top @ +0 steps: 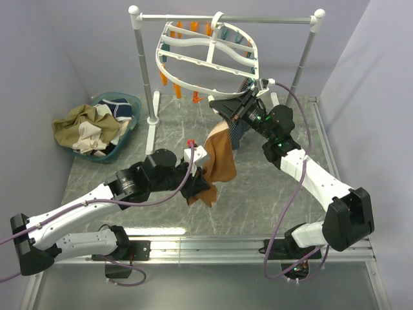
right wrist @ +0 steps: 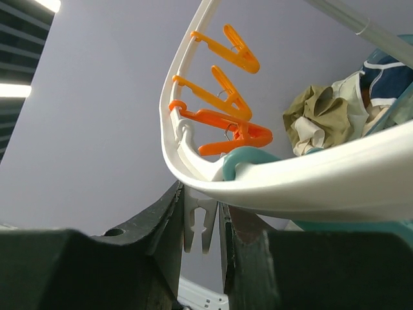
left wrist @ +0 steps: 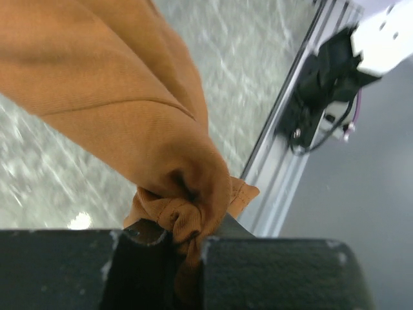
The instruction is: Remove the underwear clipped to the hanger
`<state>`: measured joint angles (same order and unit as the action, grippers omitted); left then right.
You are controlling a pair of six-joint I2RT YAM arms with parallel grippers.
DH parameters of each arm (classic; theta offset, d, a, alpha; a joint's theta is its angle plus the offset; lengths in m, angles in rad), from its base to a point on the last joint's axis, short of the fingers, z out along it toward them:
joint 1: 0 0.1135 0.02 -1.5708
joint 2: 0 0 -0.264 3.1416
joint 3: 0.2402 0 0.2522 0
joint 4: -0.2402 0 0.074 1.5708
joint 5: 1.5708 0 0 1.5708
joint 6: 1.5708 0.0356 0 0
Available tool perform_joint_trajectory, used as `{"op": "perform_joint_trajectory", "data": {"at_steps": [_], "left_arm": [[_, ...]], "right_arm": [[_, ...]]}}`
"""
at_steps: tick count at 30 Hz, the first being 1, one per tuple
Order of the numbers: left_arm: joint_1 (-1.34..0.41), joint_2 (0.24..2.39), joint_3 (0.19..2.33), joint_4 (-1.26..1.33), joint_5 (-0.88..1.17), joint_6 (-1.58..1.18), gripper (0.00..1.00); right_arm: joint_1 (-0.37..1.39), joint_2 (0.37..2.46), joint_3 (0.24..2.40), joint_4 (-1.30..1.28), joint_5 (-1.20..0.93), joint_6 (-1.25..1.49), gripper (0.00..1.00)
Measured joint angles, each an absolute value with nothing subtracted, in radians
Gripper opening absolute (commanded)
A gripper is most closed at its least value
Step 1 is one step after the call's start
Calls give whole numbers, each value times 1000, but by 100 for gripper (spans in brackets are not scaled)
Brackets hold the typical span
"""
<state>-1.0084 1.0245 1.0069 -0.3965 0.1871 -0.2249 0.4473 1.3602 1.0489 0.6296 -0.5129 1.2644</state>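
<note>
Far left of the left tool (top: 201,181), a teal basket (top: 134,103) sits on the tabletop (top: 174,132), holding a heap of olive, cream and navy cloth (top: 84,129).

The left tool is clamped on the lower end of the tan underwear (top: 221,158). In the wrist view the cloth (left wrist: 116,97) bunches into a knot between the 2 black fingers (left wrist: 277,271) and spreads up and away from them.

From that grip the underwear rises up and to the right, towards the underside of the right tool (top: 250,90). Whether its top end is clipped there cannot be told. A dark striped piece (top: 239,135) hangs just below the right tool, beside the tan one.

The white hanger (top: 193,44) hangs tilted from the rail, above and left of the right tool. That tool sits at the hanger's lower right rim (right wrist: 322,174), its jaws closed against both sides of a white clip (right wrist: 199,226) hanging under the rim. Above its fingers, 3 orange pins (right wrist: 226,97) and 1 teal pin (right wrist: 239,161) stand on the rim.
</note>
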Motion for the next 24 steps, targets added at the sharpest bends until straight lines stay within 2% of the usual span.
{"op": "perform_joint_trajectory", "data": {"at_steps": [5,10,13,15,19,24], "left_arm": [[-1008,988,974,-455,136,-263,0],[-999,949,991,-524,-149,-328,0],[-926,974,1045,-594,-315,-369,0],[-797,999,1080,-620,-373,-388,0],[-428,1036,1098,-610,-365,-389,0],[-141,1132,1147,-562,-325,-360,0]], "right_arm": [[447,1362,1049,628,-513,1262,0],[447,1362,1055,600,-514,1238,0],[447,1361,1068,566,-515,1212,0],[445,1359,1072,545,-516,1197,0],[438,1354,1074,503,-520,1163,0],[429,1354,1073,466,-532,1136,0]]}}
